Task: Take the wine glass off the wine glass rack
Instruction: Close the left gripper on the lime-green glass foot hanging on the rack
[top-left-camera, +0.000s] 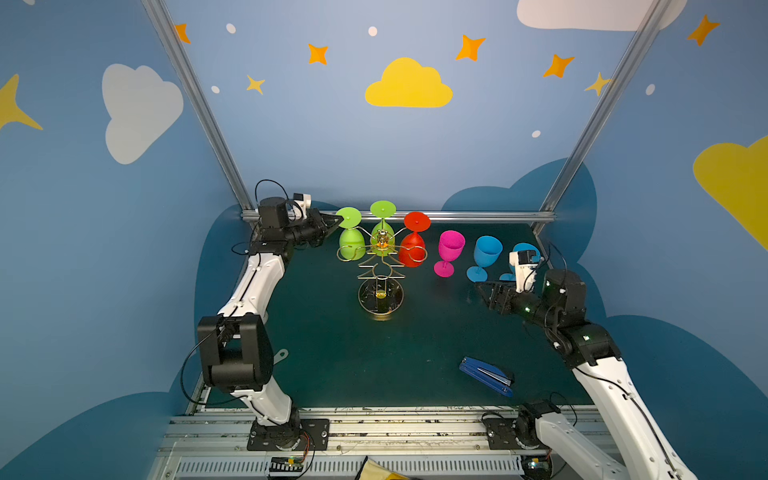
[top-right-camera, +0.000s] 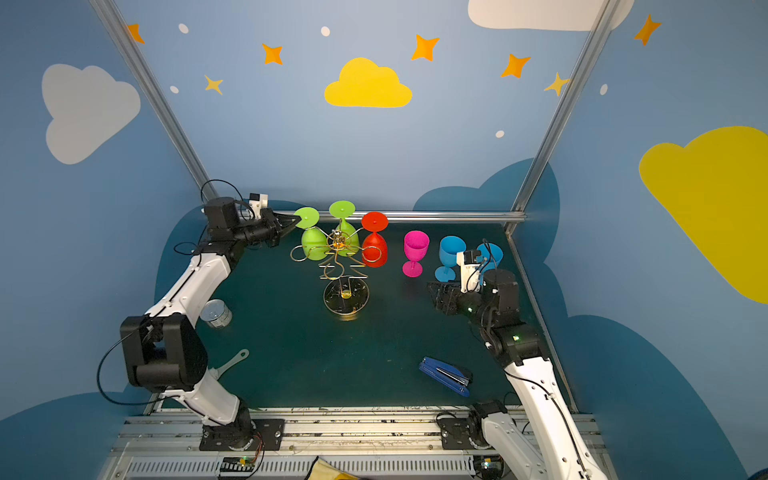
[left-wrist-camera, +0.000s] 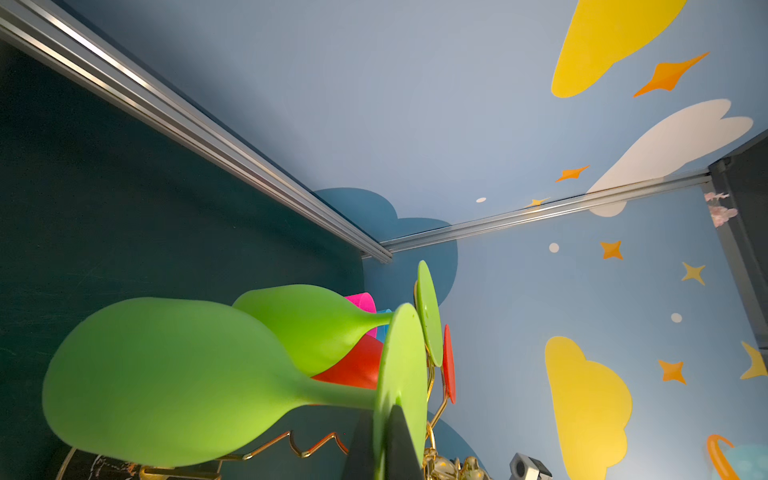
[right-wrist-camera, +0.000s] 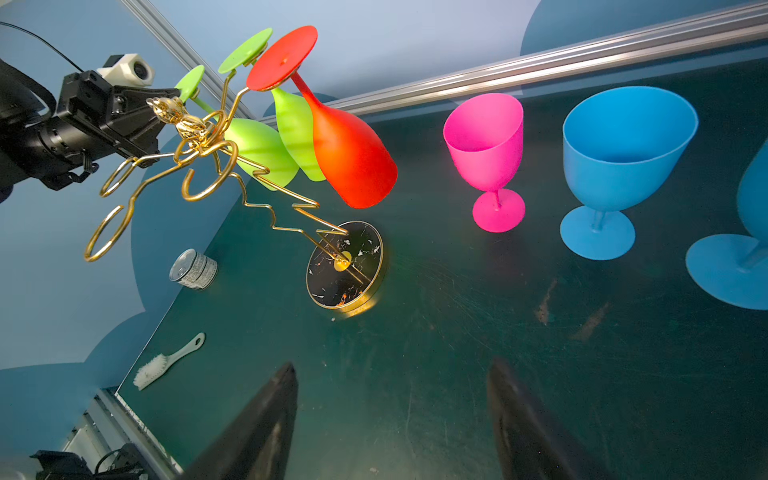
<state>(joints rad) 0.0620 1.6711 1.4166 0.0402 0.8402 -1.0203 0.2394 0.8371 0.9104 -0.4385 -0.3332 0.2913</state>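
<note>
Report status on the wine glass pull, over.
Left pincer shut on foot of leftmost green wine glass. Glass not yet off wine glass rack. Right pincer open, empty. Second green glass and red glass hang close alongside.

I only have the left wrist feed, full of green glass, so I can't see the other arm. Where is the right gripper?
Observer: The right gripper is open, high over the table, well apart from the wine glass rack.
Operator: Which hanging glass is the left gripper on?
Observer: The leftmost green glass in both top views, by its foot.
Operator: Anything loose near my arm?
Observer: A tin can and a white brush, on the table beside it.
</note>
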